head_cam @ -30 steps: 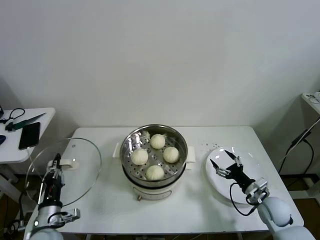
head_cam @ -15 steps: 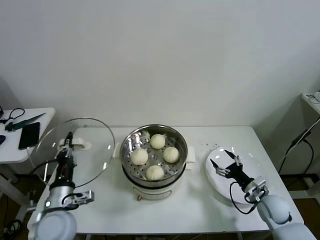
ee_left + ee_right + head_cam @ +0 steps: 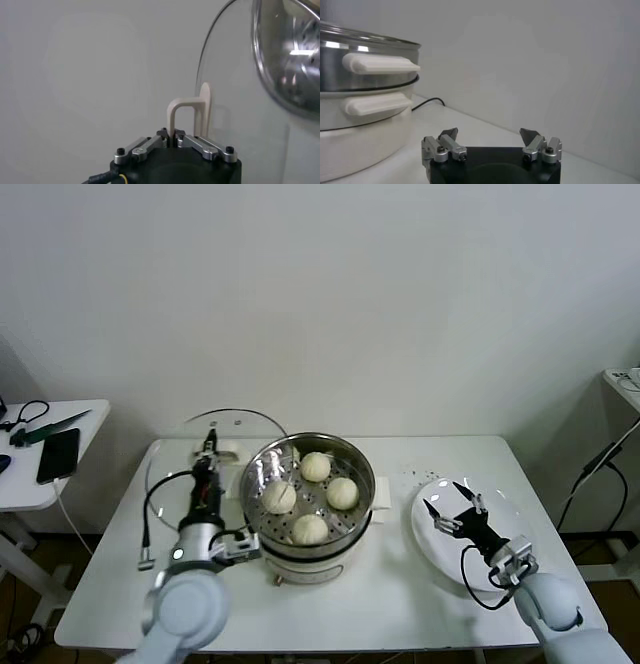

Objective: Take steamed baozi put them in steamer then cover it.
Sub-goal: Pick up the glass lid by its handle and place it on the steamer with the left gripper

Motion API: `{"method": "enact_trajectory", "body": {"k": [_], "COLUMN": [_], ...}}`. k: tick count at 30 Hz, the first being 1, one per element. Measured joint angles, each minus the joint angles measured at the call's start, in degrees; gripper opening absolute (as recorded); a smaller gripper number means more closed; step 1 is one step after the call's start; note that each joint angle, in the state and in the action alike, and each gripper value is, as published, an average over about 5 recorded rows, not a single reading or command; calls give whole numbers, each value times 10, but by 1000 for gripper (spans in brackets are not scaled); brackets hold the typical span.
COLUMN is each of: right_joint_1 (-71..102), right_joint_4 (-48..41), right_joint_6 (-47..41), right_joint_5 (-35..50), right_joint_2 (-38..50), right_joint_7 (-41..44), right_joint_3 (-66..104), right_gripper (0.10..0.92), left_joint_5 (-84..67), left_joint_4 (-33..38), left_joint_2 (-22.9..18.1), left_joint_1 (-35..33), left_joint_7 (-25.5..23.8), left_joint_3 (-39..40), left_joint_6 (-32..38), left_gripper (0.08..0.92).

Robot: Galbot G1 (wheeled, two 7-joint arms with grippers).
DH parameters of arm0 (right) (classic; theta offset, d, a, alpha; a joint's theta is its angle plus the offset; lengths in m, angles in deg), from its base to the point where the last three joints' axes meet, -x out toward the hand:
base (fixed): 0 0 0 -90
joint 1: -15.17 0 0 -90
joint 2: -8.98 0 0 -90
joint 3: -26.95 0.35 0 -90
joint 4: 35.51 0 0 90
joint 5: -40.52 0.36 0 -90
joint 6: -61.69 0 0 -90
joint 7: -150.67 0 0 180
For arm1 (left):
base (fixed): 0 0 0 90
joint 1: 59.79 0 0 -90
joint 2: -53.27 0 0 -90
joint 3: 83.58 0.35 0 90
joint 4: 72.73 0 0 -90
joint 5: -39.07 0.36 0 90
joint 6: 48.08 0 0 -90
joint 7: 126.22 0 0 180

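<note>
The left gripper [image 3: 173, 134] pinches the cover [image 3: 225, 424] by its handle, tilted, just beside the steamer [image 3: 309, 484]; the right gripper [image 3: 452, 506] hangs spread over the plate [image 3: 500, 509].

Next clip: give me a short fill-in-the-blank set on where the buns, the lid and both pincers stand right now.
1. The steamer holds ____ baozi.
2. The left pincer is shut on the white ____ of the glass lid.
3. The right pincer stands open over the white ____ on the table.
4. The lid is held tilted to the steamer's ____ side, not yet on it.

Missing words: four; handle; plate; left
</note>
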Motion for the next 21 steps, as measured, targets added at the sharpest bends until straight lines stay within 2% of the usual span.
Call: {"method": "enact_trajectory", "body": {"k": [7,14,21], "right_joint_1": [8,11,11], "right_joint_4": [-6,-8,-9], "right_joint_6": [5,9,9], "right_joint_5": [0,-3,-4], "right_joint_2": [-1,-3,-3], "right_joint_7": [1,0,0], "right_joint_3": [13,22,26], "right_gripper": [823,823,823], "left_joint_5": [39,65,83], "left_joint_4": [-36,-71,-97], "left_joint_2": [-59,-117,-160], "left_joint_1": [37,48,54], "left_joint_7": [-29,-31,-32], "left_joint_3": [61,92,114], "left_joint_6": [-24,-32,-35], "left_gripper": [147,147,147]}}
